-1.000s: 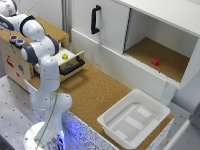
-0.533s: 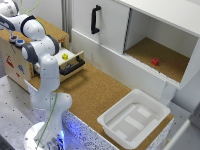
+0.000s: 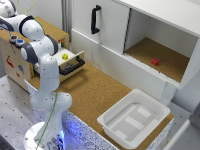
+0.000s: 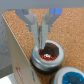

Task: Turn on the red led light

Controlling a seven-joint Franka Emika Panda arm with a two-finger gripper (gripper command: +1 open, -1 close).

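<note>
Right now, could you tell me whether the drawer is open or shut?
Open: the drawer juts from the wooden box, showing a yellow item inside.

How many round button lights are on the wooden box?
2. The red led light sits directly under the gripper; a blue one is beside it. More may be hidden behind the arm.
</note>
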